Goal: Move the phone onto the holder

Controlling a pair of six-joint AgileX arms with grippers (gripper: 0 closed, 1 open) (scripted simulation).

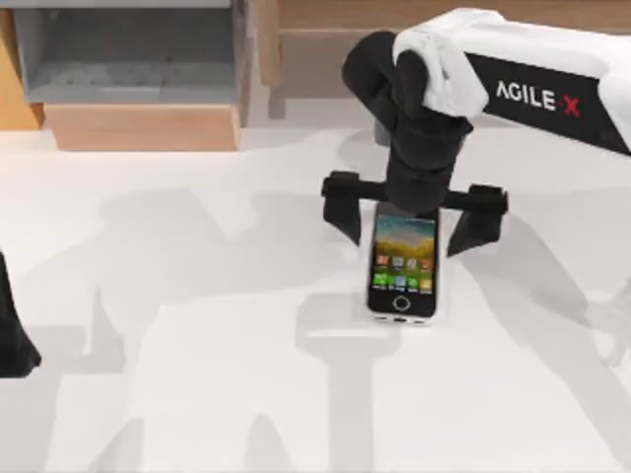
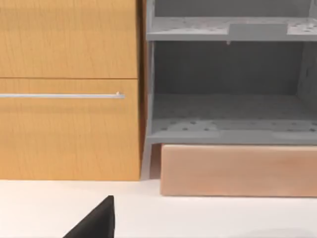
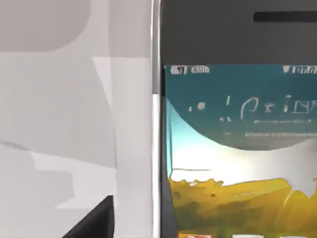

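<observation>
Right gripper: my right gripper (image 1: 414, 222) hung over the upper end of the phone (image 1: 402, 264), near the middle of the table (image 1: 197, 394), fingers spread wide apart and holding nothing; one finger (image 1: 342, 205) stood off the phone's left edge and the other off its right, both clear of the rim
Phone: it sat face up with its screen toward the overhead camera, home button at the near end, on a pale surface, though I could not tell for sure whether it rested on the holder or merely on the white table
Wrist check: my right wrist camera looked straight down the phone's face (image 3: 237, 148), its silver rim (image 3: 156, 124) running nearly upright through the picture, so I judged my wrist square to the long edges
Step in hand: with the fingers apart beside a phone not yet picked up, I judged this to be the approach to the grasp, the task near its start
Doing it well: I needed to keep the spread wide and come straight down astride the phone before closing on its long edges, with no sideways drift, so that neither finger clipped the rim and pushed the phone askew
Risk: a brush on the top edge could slide it across the table
Left gripper: my left gripper (image 1: 15, 335) sat parked at the table's left edge, facing the wooden cabinet (image 2: 69, 89) and grey shelf (image 2: 228, 129)
</observation>
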